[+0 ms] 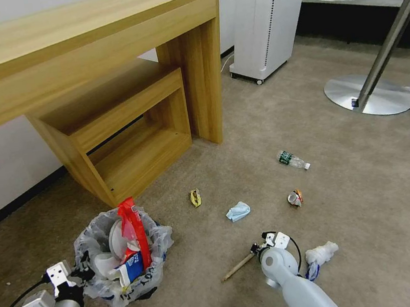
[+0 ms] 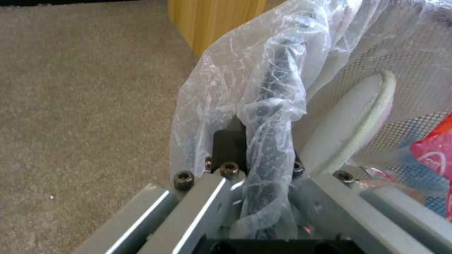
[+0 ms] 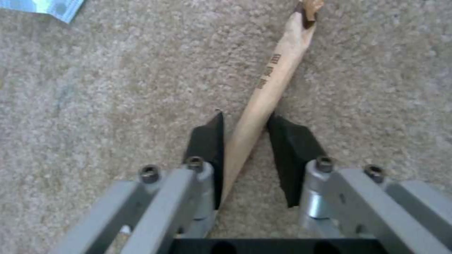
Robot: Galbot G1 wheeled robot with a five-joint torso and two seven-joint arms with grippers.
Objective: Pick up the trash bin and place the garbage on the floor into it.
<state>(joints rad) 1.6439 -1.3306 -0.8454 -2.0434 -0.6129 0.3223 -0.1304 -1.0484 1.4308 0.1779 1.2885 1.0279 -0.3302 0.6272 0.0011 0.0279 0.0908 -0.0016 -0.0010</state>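
The head view is evenly bright, with soft, diffuse indoor light and no hard shadows; only a dim patch lies beneath the wooden desk (image 1: 75, 44) in the upper left. Straight lines bow toward the frame's edges, a wide-lens distortion. The metal table base (image 1: 368, 94) at upper right carries a pale sheen. Both wrist views are softer and slightly blurred. In the left wrist view the plastic bag (image 2: 263, 88) catches white glare along its creases. In the right wrist view the carpet (image 3: 94, 106) looks smeared, its pile indistinct.
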